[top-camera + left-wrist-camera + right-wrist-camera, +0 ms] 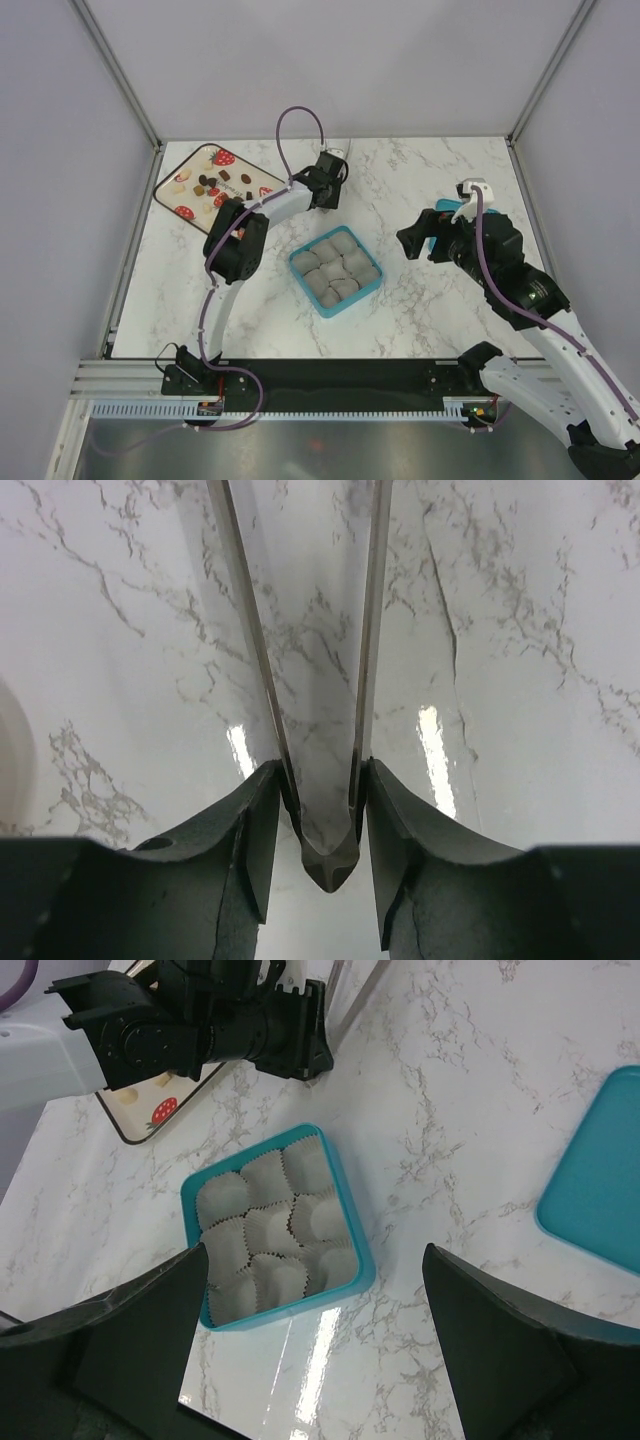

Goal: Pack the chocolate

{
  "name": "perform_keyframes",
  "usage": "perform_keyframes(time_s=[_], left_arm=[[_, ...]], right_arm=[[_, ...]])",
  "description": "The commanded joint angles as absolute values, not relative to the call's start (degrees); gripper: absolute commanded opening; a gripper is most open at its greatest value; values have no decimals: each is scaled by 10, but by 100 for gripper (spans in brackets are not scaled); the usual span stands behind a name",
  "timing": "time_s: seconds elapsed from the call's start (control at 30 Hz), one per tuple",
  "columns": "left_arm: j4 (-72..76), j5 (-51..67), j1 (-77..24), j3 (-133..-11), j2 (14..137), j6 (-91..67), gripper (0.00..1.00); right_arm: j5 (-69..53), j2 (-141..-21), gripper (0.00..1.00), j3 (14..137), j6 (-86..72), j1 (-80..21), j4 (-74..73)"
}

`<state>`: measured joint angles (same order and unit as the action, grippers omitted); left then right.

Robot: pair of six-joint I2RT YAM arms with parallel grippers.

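A teal box (306, 286) lined w/ grey paper cups (335, 268) is set mid-bench (250, 320). A teal lid (600, 1170) is laid to its right, partly covered in the top view by the right arm. The left arm is stretched between tray (200, 158) and box. Chocolate (205, 185) is found on the tray at far left: small dark brown, light brown & cream bits among red strawberry prints. Left end effector (336, 160): holding metal tongs, arms apart over bare marble, nothing seen between them. Right end effector (315, 1255): spread wide in the air to the right of the box, nothing held
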<state>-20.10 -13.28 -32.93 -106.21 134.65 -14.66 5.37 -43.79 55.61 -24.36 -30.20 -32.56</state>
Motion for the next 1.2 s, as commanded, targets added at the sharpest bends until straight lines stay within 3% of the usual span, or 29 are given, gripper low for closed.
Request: perform_keyframes(time_s=[0.0,0.17,0.27,0.3,0.4,0.63,1.17], left_arm=[[-223,-148,-329,-1020,1303,-150,45],[-223,-172,-329,-964,1260,-148,45],[-223,-177,-328,-957,1247,-141,57],[-224,-177,-328,-959,1245,-139,67],[-224,-165,-326,-983,1253,-132,78],[-232,-143,-310,-1072,1316,-139,95],[-244,-155,-294,-1179,1398,-210,100]], right_arm=[[53,-425,96,553,-255,-301,-313],[47,-417,96,553,-263,-301,-316],[46,-417,96,553,-266,-301,-316],[45,-417,96,553,-267,-301,-316],[45,-420,96,555,-267,-301,-316],[54,-424,96,555,-263,-301,-316],[70,-467,96,549,-248,-301,-294]])
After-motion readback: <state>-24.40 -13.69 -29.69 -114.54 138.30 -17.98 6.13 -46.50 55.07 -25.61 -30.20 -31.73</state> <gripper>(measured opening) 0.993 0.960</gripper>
